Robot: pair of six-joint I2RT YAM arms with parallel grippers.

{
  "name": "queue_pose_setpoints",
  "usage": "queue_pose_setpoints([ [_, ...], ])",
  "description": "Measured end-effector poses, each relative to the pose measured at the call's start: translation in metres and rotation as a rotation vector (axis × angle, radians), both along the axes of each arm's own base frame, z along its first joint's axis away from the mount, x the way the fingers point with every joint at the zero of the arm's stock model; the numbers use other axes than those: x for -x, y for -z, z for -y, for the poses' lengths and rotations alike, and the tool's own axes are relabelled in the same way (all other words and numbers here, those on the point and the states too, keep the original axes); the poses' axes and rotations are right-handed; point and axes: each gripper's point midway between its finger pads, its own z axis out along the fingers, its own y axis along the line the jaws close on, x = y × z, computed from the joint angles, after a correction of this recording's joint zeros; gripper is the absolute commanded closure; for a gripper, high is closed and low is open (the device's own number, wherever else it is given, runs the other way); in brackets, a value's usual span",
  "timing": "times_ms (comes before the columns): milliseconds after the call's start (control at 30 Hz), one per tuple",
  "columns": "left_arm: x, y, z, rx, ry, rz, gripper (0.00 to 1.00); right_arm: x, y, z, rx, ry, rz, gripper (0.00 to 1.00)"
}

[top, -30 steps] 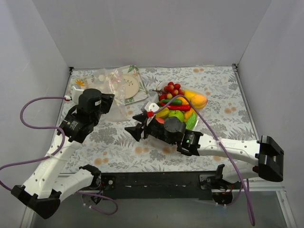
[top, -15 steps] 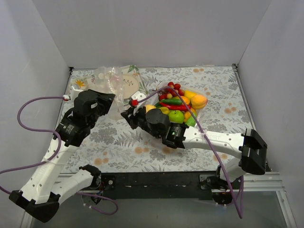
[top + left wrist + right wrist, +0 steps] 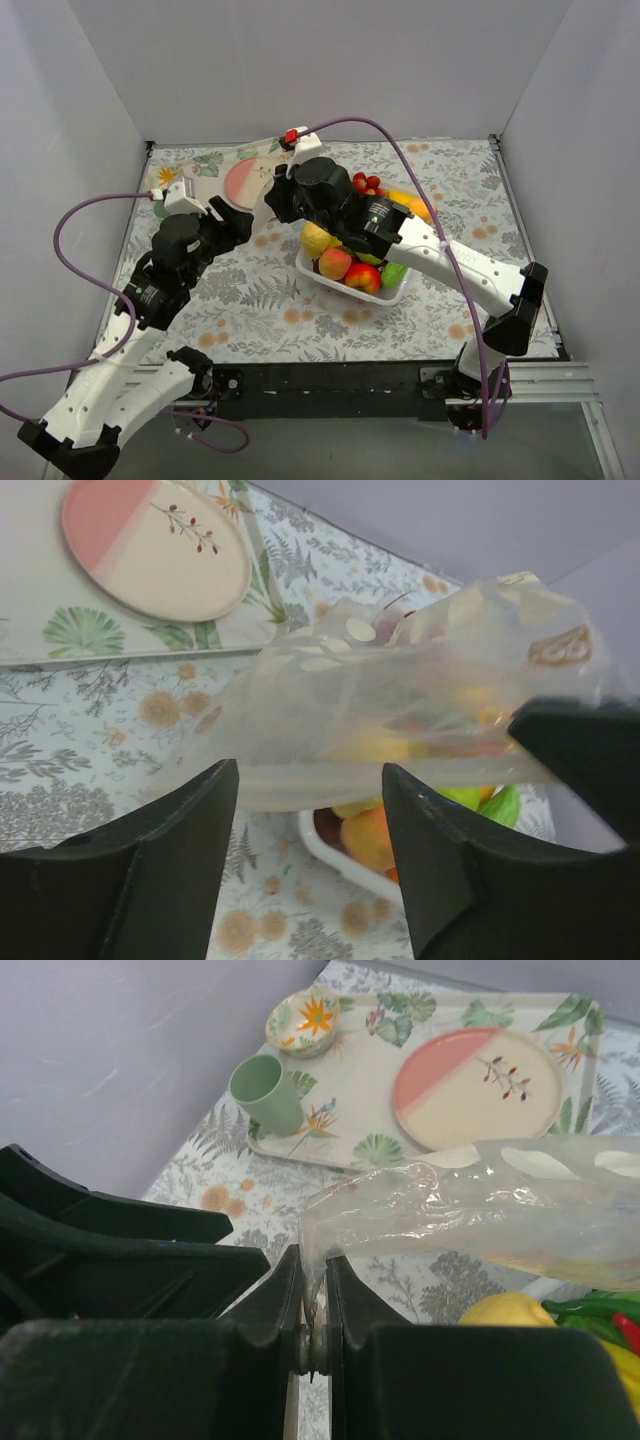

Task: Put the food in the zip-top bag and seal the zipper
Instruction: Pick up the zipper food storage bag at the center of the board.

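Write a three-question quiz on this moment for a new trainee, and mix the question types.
1. True or false: the right fingers are shut on the zip-top bag.
2. The food lies: A in the bag, B in the white tray, C on the pink plate.
3. Fill in: the left fingers stand ____ (open or shut).
Key: 1 true; 2 B; 3 open.

Plate (image 3: 480, 1088) on serving tray (image 3: 350, 1110) far L, food (image 3: 350, 268) in 2nd tray (image 3: 375, 295) ctr-R, zip-top bag (image 3: 400, 710) over food

2 white arms (image 3: 108, 365), black joints (image 3: 165, 270), purple cables (image 3: 57, 235).
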Motion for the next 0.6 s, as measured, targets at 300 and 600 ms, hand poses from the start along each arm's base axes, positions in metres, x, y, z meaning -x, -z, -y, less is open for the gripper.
queue_pose_setpoints([
  [300, 0.011, 0.030, 0.007, -0.175, 0.170, 0.130, 0.53, -0.023, 0.054, 0.029, 0.113, -0.013, -0.230, 0.99],
  [600, 0.015, 0.026, 0.041, -0.325, 0.436, 0.249, 0.53, -0.024, 0.065, 0.038, 0.117, -0.056, -0.390, 0.99],
])
